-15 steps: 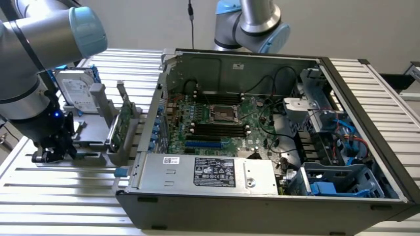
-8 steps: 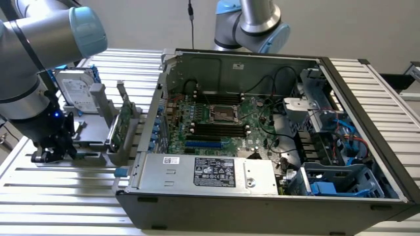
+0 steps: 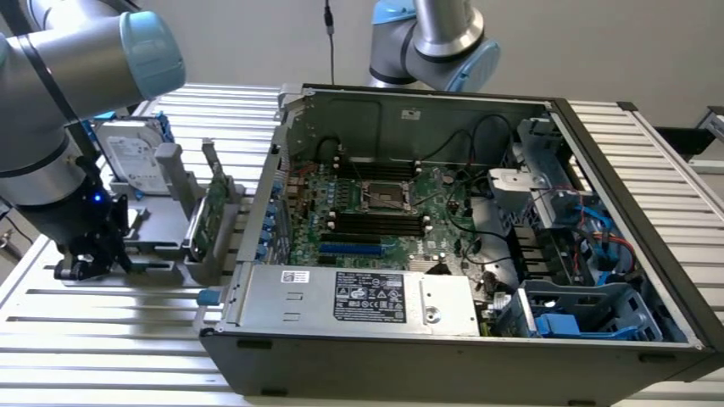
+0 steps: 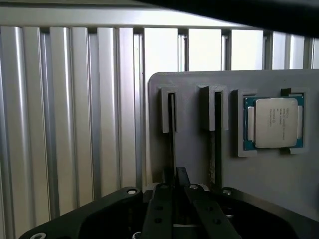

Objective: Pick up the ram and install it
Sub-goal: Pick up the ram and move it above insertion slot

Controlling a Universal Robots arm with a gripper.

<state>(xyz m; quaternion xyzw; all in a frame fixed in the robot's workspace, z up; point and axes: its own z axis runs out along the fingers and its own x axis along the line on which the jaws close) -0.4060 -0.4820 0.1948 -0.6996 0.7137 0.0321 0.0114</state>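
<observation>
The black claw (image 4: 175,174) sits low over the grey slotted holder (image 4: 259,179) on the slatted aluminium worktop (image 3: 125,331). It straddles the thin green ram stick (image 4: 172,129), which stands edge-on in its slot. I cannot tell whether the claw grips it. The open computer case's black memory slots (image 3: 379,223) look empty, so installation is not yet done.

Slatted table (image 3: 102,335): computer case (image 3: 430,366) (open), grey parts holder (image 3: 153,253).

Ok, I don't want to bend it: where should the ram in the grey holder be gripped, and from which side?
Likely its upper edge, pinched across the two flat faces, from straight above. The ram stands on edge in a narrow slot of the grey holder, whose walls hug its end. The end effector is in line with that slot.
</observation>
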